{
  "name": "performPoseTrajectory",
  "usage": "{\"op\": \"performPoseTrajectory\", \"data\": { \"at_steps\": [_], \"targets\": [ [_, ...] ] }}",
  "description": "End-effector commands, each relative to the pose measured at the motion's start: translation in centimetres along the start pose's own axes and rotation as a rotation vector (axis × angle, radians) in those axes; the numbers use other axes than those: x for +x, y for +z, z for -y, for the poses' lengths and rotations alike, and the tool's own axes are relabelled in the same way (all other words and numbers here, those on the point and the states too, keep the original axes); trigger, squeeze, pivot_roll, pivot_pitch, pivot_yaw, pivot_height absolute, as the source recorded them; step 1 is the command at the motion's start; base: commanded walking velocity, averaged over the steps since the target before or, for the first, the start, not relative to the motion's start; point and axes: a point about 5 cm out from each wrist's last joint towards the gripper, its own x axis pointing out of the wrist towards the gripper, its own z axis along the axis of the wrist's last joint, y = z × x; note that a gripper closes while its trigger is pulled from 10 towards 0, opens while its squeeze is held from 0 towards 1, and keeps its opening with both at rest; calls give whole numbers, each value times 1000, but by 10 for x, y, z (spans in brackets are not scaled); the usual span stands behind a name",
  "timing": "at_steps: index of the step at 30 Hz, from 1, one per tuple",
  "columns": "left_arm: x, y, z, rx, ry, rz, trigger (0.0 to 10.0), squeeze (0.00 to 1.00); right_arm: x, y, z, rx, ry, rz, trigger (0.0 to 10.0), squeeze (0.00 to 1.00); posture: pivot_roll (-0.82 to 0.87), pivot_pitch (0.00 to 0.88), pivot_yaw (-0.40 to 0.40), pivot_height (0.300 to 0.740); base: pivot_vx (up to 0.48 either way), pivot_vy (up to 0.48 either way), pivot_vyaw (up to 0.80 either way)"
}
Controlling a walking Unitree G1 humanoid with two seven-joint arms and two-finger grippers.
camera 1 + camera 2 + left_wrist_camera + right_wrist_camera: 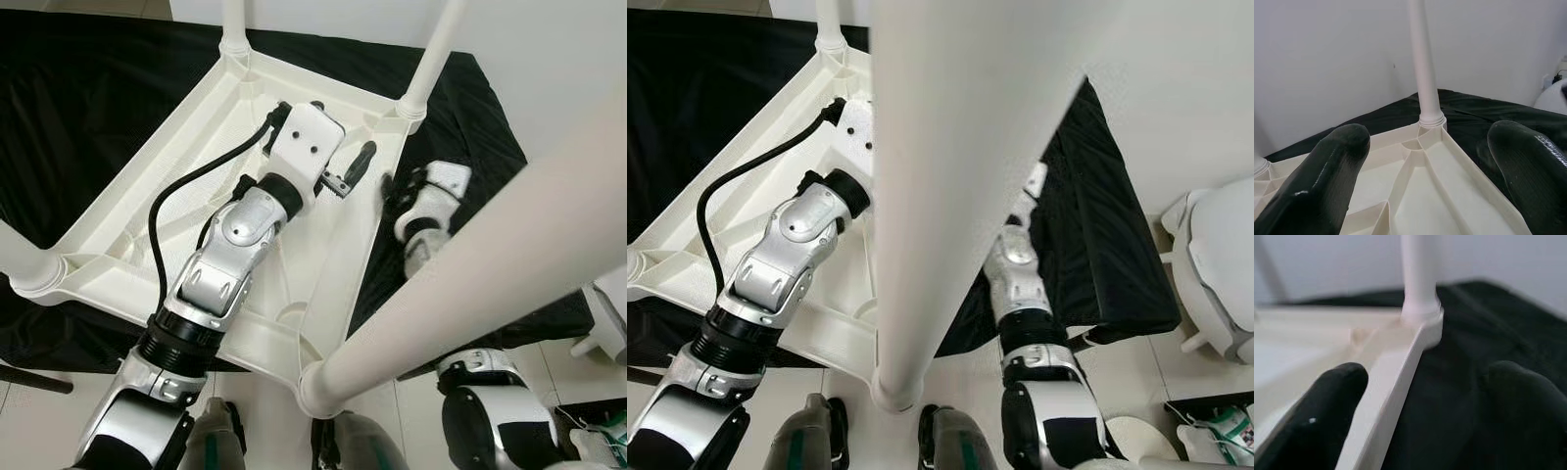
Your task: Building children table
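Table point(147, 211) upside down on the black cloth point(88, 108), ribbed underside facing up, legs pointing straight up toward the camera. Four legs counted, one at each corner: far left corner point(233, 22), far right corner point(431, 59), near right corner point(509, 264) looming large across the left eye view, near left corner point(22, 257) barely poking in at the edge. White plastic all round, frame set diagonally on the cloth, near corner hanging just past the cloth's front edge over pale floor tiles point(265, 411).

Left gripper point(355, 168) reaching over the inside of the frame, close to the right-hand rim point(367, 201), black fingers point(1327, 181) spread wide apart with nothing between them, aimed at the far right leg. Black cable point(167, 211) looping from the wrist down along the silver forearm.

Right gripper point(1425, 421) outside the frame, low over the cloth just beside that same right-hand rim, fingers point(1327, 396) parted, straddling the rim edge without clamping it, looking along the rim toward the same far right leg point(1419, 274).

White rounded object point(1215, 264) on the floor off to the right, close beside the cloth.
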Motion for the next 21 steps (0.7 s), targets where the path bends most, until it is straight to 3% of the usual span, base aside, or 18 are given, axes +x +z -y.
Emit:
{"op": "performPoseTrajectory", "data": {
  "at_steps": [1,2,6,7,8,9,11,12,13,16,18,21],
  "targets": [
    [0,-2,4,-7,-39,-16,10000,0,-3,5,7,-13,-15,47,10000,1000,-31,102,-58,740,0,0,0],
    [-2,-6,3,-9,-46,-45,10000,0,-5,11,9,-15,-6,78,10000,0,-32,101,-54,740,0,0,0],
    [-3,-8,2,-10,-48,-64,10000,0,-6,14,9,-15,0,96,10000,0,-32,101,-53,740,0,0,0],
    [-6,-16,1,-5,-47,-130,10000,0,-9,17,9,3,13,110,10000,0,-37,99,-47,740,0,0,0],
    [-6,-16,1,-5,-47,-130,10000,0,-9,17,9,3,13,110,10000,0,-37,99,-47,740,0,0,0],
    [-10,-26,-2,16,-23,-222,10000,0,-15,20,9,21,35,127,10000,0,-40,98,-43,740,0,0,0],
    [-10,-26,-2,16,-23,-222,10000,0,-15,20,9,21,35,127,10000,0,-40,98,-43,740,0,0,0],
    [-15,-34,-6,34,15,-296,10000,0,-20,23,8,28,57,140,10000,0,-41,100,-43,740,0,0,0],
    [-15,-34,-6,34,15,-296,10000,0,-20,23,8,28,57,140,10000,0,-41,100,-43,740,0,0,0],
    [-36,-52,-28,113,176,-481,10000,0,-38,22,11,15,116,123,10000,0,-49,115,-45,740,0,0,0],
    [-36,-52,-28,113,176,-481,10000,0,-38,22,11,15,116,123,10000,0,-49,115,-45,740,0,0,0],
    [-53,-53,-43,116,259,-529,10000,0,-46,20,19,3,119,102,10000,0,-54,123,-48,740,0,0,0]
  ]
}}
